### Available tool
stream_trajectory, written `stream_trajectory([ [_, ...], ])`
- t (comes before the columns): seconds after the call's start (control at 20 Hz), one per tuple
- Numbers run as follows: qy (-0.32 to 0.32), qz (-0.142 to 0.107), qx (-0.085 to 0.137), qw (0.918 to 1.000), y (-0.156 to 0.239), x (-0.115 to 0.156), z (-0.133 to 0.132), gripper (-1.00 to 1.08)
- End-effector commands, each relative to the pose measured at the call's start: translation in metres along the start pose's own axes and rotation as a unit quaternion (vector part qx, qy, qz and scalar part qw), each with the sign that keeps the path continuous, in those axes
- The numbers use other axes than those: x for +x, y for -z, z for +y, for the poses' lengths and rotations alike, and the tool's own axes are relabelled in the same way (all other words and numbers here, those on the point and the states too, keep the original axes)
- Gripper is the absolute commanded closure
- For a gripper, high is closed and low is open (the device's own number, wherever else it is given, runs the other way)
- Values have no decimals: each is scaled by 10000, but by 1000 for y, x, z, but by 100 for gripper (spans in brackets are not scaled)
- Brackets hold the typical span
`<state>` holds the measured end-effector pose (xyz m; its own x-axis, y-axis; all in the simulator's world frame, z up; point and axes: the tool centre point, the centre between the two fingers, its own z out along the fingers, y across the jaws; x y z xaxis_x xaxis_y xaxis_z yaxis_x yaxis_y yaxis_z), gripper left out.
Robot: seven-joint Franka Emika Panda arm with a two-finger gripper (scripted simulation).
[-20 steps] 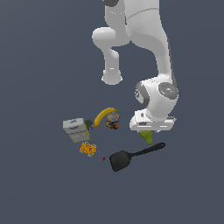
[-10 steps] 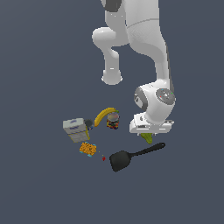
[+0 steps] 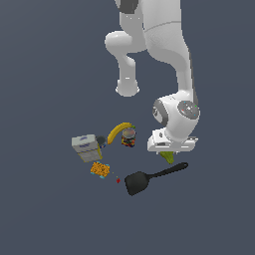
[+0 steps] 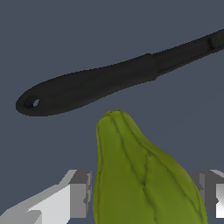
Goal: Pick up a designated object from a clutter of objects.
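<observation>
The designated object, a yellowish-green pear (image 4: 140, 175), lies between my fingers with its narrow end toward the black spatula handle (image 4: 100, 85). My gripper (image 4: 142, 192) is open and straddles it. One finger (image 4: 81, 192) stands close beside one flank and the other finger (image 4: 210, 188) sits at the opposite flank. In the exterior view the hand (image 3: 172, 142) covers most of the pear (image 3: 168, 158), with only its tip showing just above the spatula (image 3: 149, 179). The clutter of objects spreads toward the exterior view's left.
A yellow banana (image 3: 118, 132) and a small dark can (image 3: 129, 138) lie to the exterior view's left of the hand. Further that way sit a grey-white box (image 3: 86, 147) and an orange-speckled packet (image 3: 100, 170). The robot's base (image 3: 127, 88) stands behind.
The hand has come down over the pear, so less of the fruit shows in the exterior view. Nothing else in the clutter has shifted.
</observation>
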<state>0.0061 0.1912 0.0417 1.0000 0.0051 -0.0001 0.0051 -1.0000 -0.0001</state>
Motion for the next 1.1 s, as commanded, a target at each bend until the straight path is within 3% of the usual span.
stream_trajectory([
  [0.0, 0, 1, 1, 10000, 1, 0, 0, 108],
  [0.5, 1, 2, -3, 10000, 29, -10, 11, 108],
  [1.05, 1, 2, -3, 10000, 106, -38, 39, 108],
])
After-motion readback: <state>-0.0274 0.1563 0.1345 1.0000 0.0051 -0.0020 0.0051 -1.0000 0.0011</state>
